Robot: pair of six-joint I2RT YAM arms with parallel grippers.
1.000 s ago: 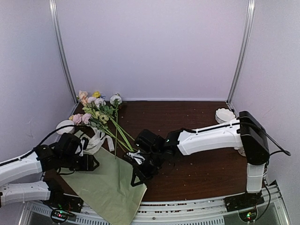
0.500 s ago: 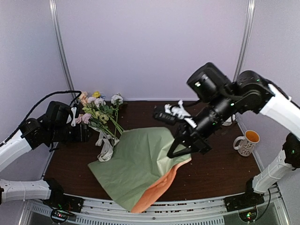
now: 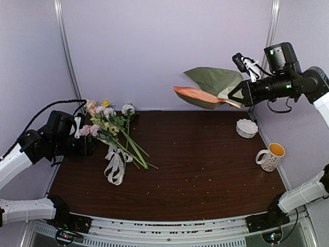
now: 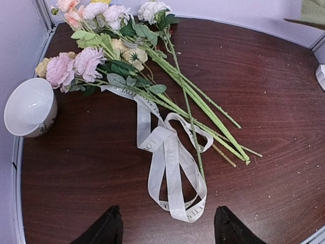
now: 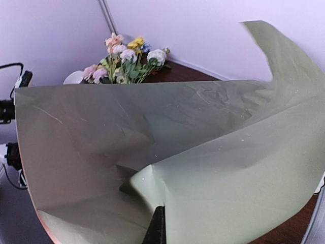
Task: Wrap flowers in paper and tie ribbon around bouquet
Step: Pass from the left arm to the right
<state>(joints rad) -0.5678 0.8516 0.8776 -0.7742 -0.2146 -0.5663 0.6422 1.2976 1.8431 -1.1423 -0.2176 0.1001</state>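
The flowers lie loose at the back left of the table, blooms toward the corner, stems pointing to the middle. The cream ribbon lies in loops across the stems. High at the back right, my right gripper is shut on the paper, which hangs in the air, green side up, tan side below. In the right wrist view the paper fills most of the frame. My left gripper stands open above the table, just short of the ribbon, holding nothing.
A white bowl sits at the left edge beside the blooms. A small white fluted dish and a mug with orange inside stand at the right. The booth walls rise close behind and at both sides.
My right arm has swung from the table's front up to the back right, carrying the paper off the table into the air. My left arm drew back to the left and lifted.
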